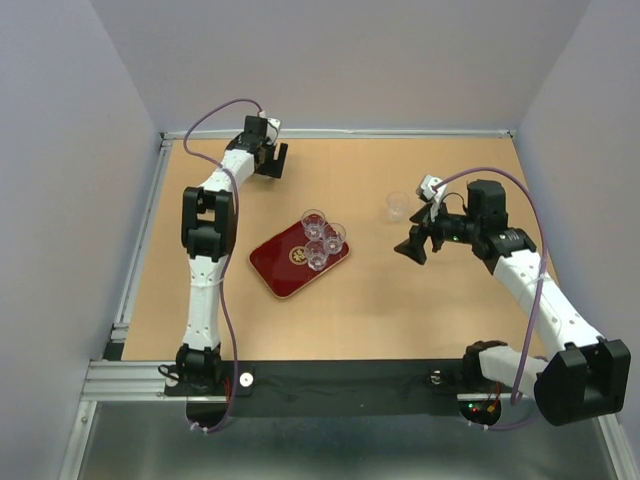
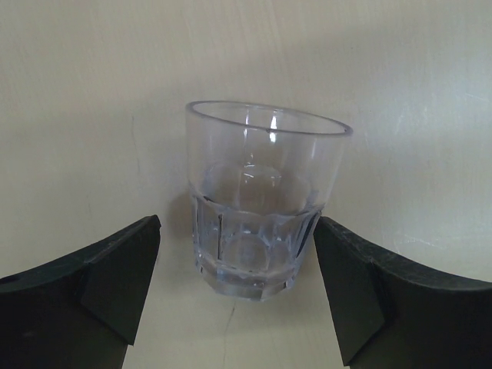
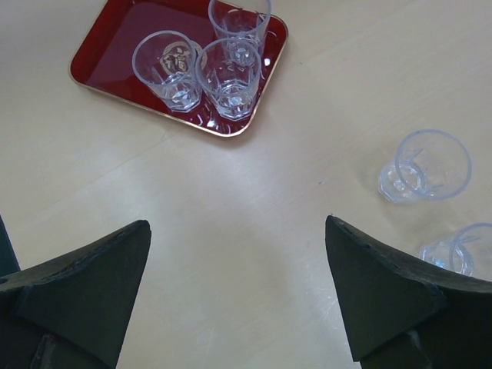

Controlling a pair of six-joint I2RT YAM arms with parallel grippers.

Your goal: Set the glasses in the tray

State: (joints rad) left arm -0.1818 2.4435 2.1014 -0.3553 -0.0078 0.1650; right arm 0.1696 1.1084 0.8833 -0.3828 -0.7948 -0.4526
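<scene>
Overhead: tray point(image 1: 278, 270) sits mid-table, a little left of centre and turned at an angle, with three glasses point(image 1: 317, 254) upright and clustered at its far-right end. I see one loose glass point(image 1: 397, 205) on the bare table point(image 1: 400, 310) right of the tray, just on the far side of the right gripper point(image 1: 412, 248). The right wrist view adds what overhead hides: a second loose glass point(image 3: 463, 250) close beside the first, cut by the frame edge, both off the tray. That gripper's fingers point(image 3: 92, 284) stand wide apart over bare table, holding nothing. Left gripper point(image 1: 270, 160) is at the far-left corner. Overhead shows nothing under it, but the left wrist view has a lone glass point(image 2: 261, 207) lying on its side on the table between parted jaws, a gap on each side, no contact. Surface is pale wood-tone board; plain grey walls point(image 1: 60, 150) on three sides, metal rail point(image 1: 120, 378) along the left and near edges, black strip point(image 1: 350, 385) at the arm bases
</scene>
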